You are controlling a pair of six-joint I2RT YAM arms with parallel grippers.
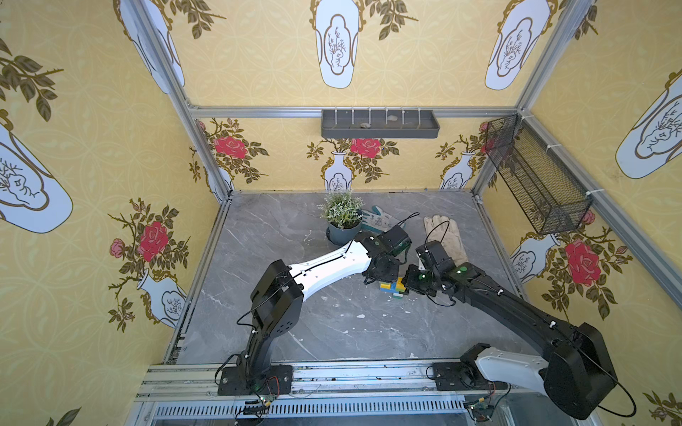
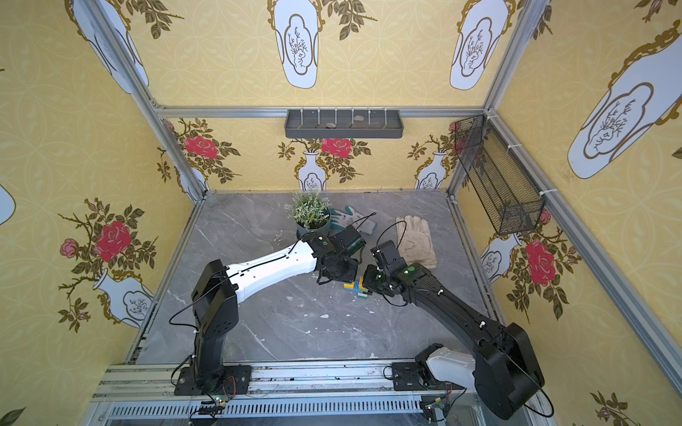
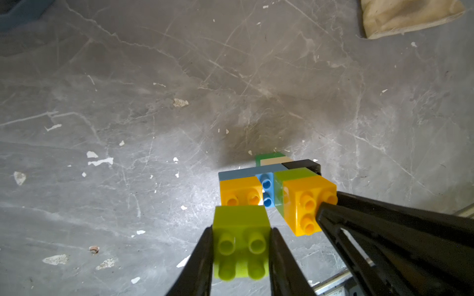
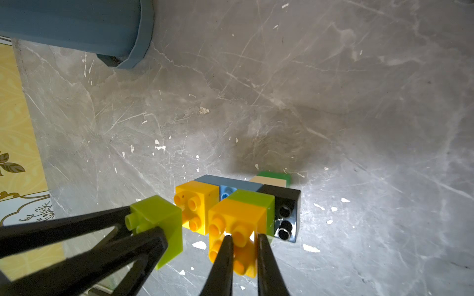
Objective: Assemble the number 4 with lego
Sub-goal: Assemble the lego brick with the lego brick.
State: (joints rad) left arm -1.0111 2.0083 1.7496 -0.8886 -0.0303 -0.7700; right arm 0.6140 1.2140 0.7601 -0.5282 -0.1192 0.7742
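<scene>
The partly built number 4 lies on its side on the grey table, seen in both top views. Its blue crossbar carries a single yellow brick and a lime-and-yellow prong. At the crossbar's right end comes a black brick, and in front come white and green bricks. My left gripper is shut on a loose lime lego brick, held just off the single yellow brick's studs. Whether they touch I cannot tell. My right gripper is shut, its tips against the studded face of the prong's yellow brick.
A potted plant stands just behind the left arm, its blue-grey pot near the figure. Two gloves lie at the back: a grey-green one and a beige one. A grey shelf and a wire basket hang on the walls.
</scene>
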